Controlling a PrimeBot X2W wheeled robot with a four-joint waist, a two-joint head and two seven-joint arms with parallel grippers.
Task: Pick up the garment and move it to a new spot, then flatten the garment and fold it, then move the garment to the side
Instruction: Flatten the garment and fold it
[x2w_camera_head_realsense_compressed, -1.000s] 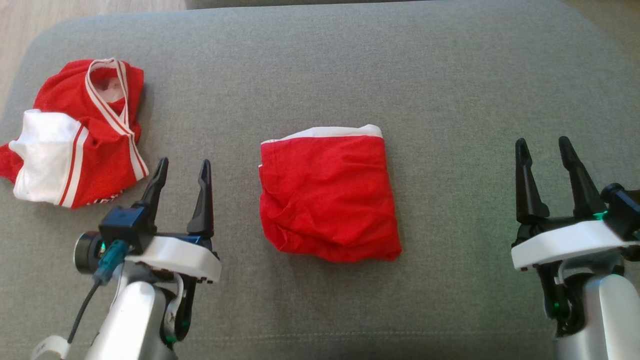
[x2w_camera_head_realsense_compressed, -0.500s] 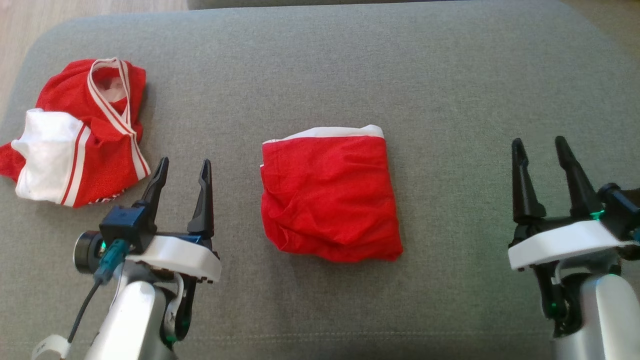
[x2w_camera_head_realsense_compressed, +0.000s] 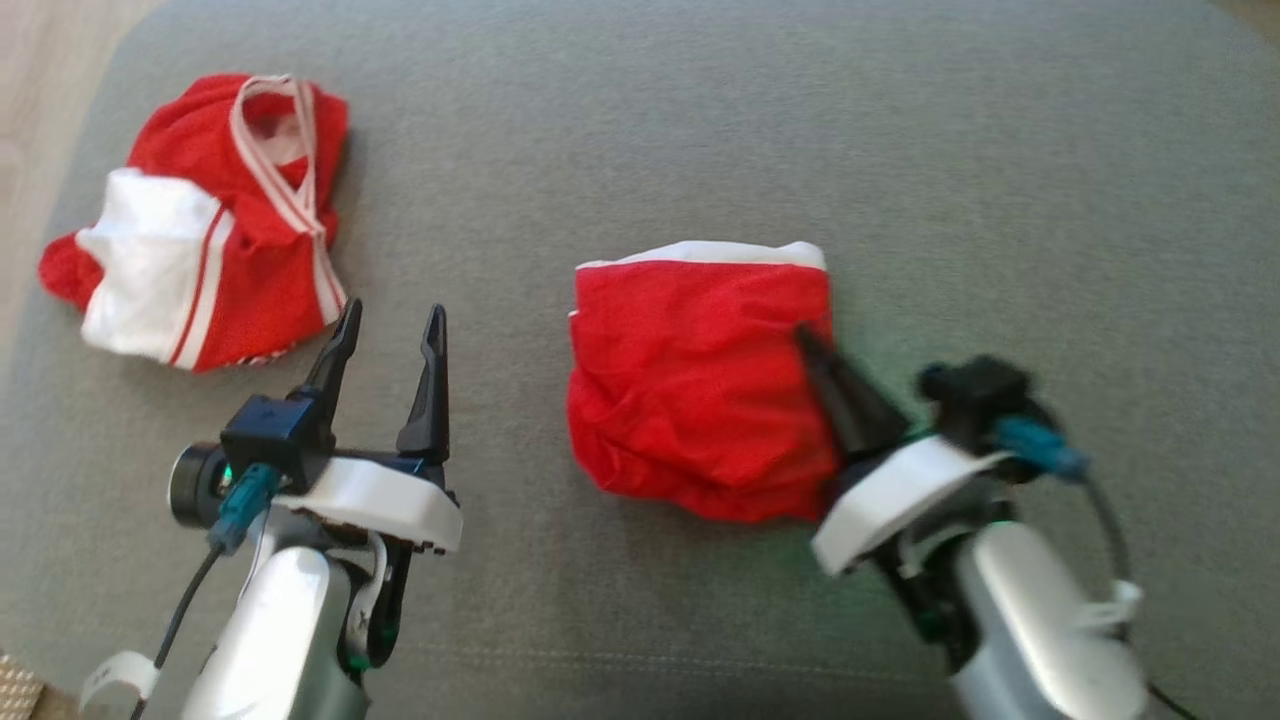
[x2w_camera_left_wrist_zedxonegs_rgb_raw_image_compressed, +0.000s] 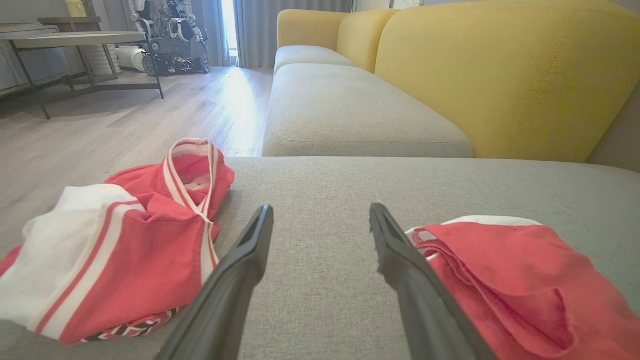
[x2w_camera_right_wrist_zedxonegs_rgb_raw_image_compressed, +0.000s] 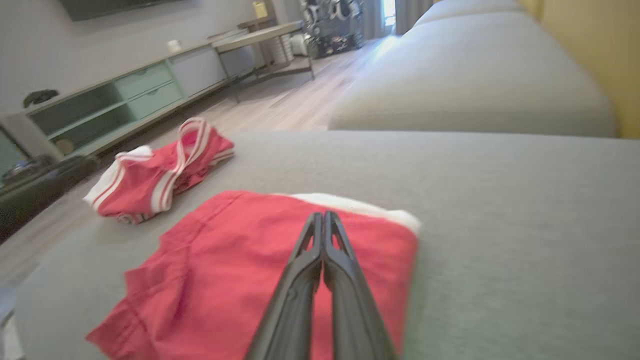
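A folded red garment (x2w_camera_head_realsense_compressed: 690, 380) with a white band along its far edge lies in the middle of the grey cushion (x2w_camera_head_realsense_compressed: 640, 120). My right gripper (x2w_camera_head_realsense_compressed: 805, 340) is shut, fingers pressed together with nothing between them, and its tips lie over the garment's right edge. The right wrist view shows the same, the shut right gripper (x2w_camera_right_wrist_zedxonegs_rgb_raw_image_compressed: 322, 216) resting above the red garment (x2w_camera_right_wrist_zedxonegs_rgb_raw_image_compressed: 225, 260). To the left of the garment my left gripper (x2w_camera_head_realsense_compressed: 392, 312) stands open and empty above bare cushion. In the left wrist view, the left gripper (x2w_camera_left_wrist_zedxonegs_rgb_raw_image_compressed: 320, 212) has the garment (x2w_camera_left_wrist_zedxonegs_rgb_raw_image_compressed: 525, 270) at its right.
A second garment (x2w_camera_head_realsense_compressed: 210, 230), crumpled, red with white stripes, lies at the cushion's far left near the edge. Wooden floor (x2w_camera_head_realsense_compressed: 40, 60) runs beyond that edge. A yellow backrest (x2w_camera_left_wrist_zedxonegs_rgb_raw_image_compressed: 500, 75) rises behind the seat, and a low table (x2w_camera_left_wrist_zedxonegs_rgb_raw_image_compressed: 75, 40) stands across the room.
My right arm has swung in from the right edge to the folded garment's right side, and its fingers have shut. The camera has shifted, so the scene sits further right. The left gripper holds still.
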